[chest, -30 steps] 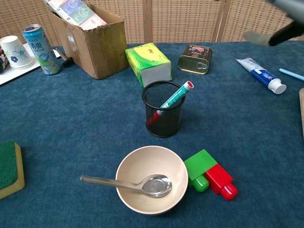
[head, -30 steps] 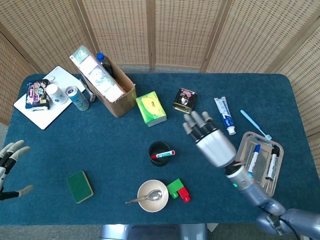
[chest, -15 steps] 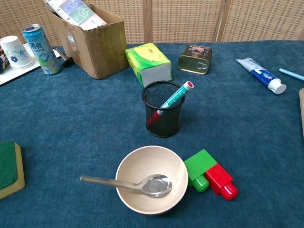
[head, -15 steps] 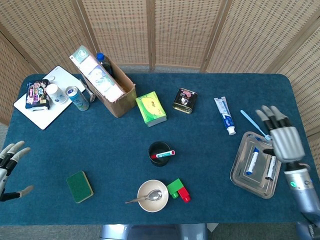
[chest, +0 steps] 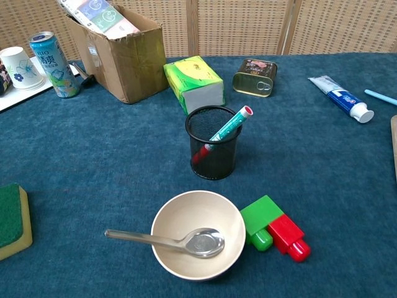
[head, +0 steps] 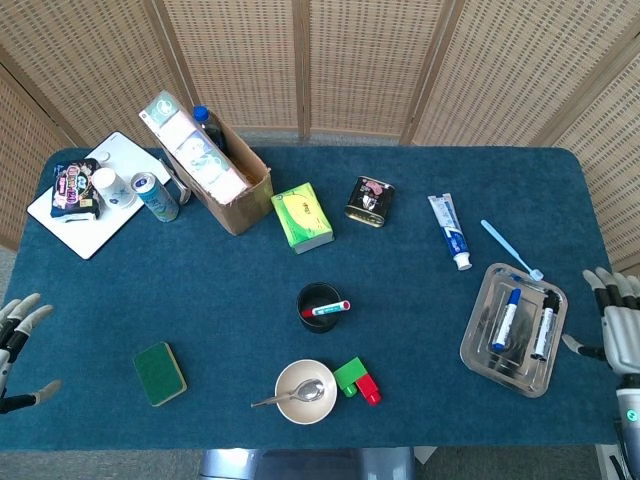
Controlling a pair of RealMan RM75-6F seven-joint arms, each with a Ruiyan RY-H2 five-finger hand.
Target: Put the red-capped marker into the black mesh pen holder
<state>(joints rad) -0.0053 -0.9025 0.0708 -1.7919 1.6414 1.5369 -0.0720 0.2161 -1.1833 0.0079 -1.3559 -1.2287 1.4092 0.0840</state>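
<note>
Little can be read here. The blue drink can (chest: pixel 54 56) at the left of the chest view carries upright dark blue lettering that looks like "RIO", though the small print under it is too fine to make out. The printing on the toothpaste tube (chest: pixel 341 99), the green box (chest: pixel 193 82) and the small tin (chest: pixel 255 77) is too small or blurred to read.

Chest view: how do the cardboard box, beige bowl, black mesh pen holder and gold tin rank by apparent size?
1. cardboard box
2. beige bowl, though nearness to the camera enlarges it
3. black mesh pen holder
4. gold tin, farther off, so perhaps understated
</note>
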